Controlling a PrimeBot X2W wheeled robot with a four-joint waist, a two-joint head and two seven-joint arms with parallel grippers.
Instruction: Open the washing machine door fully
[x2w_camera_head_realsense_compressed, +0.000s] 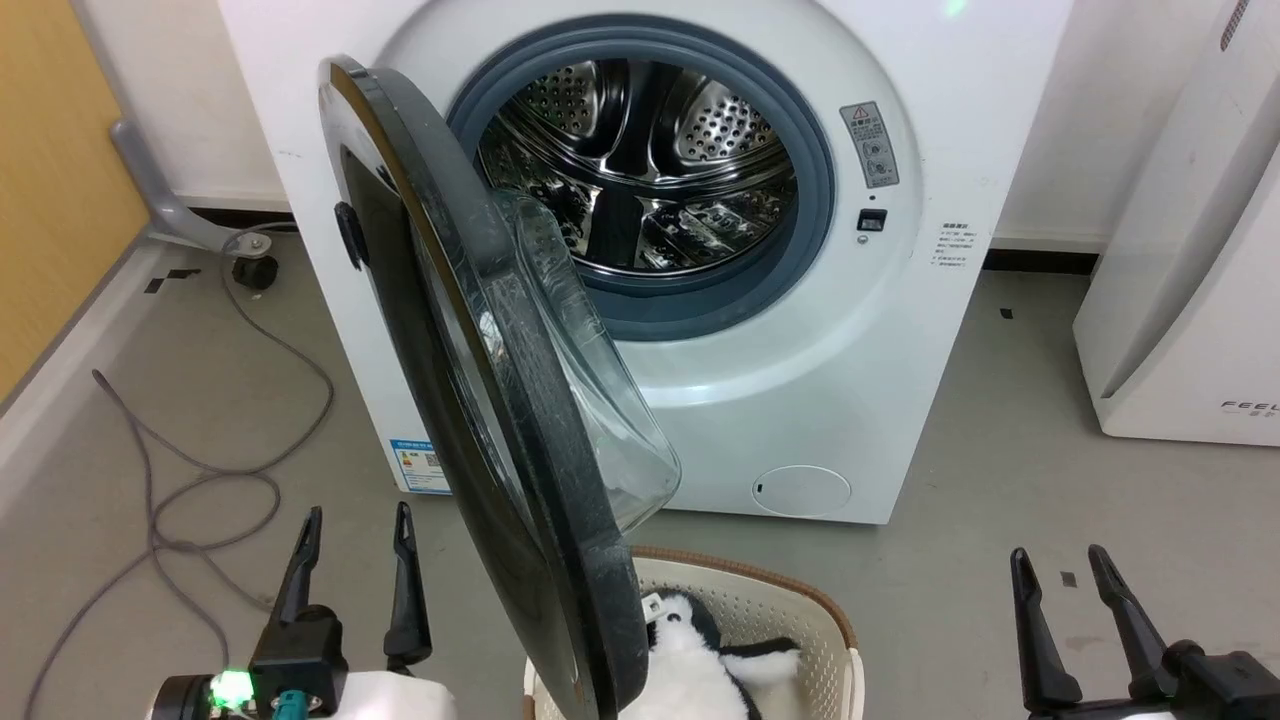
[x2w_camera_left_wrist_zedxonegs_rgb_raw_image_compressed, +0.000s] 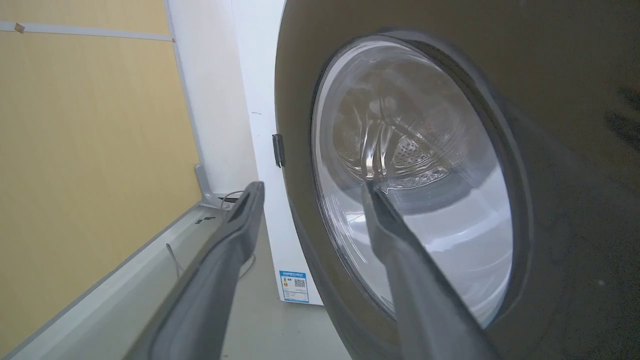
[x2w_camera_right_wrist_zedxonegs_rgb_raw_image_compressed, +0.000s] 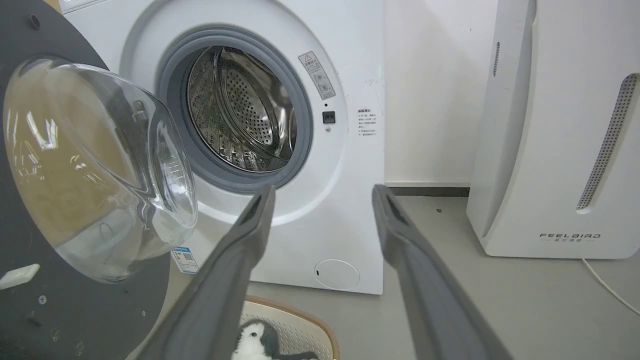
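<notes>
nearest, the left gripper and right gripper sat with jaws spread and empty, while beyond them the washing machine door stood half open from the washing machine, probably rigid, heavy and slick, best pushed at its free rim.

Probably a laundry test room: washing machine, plastic basket, loose floor cable.

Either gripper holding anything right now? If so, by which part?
Nothing held: left gripper and right gripper are both open and empty, clear of the round glossy black washing machine door.
</notes>
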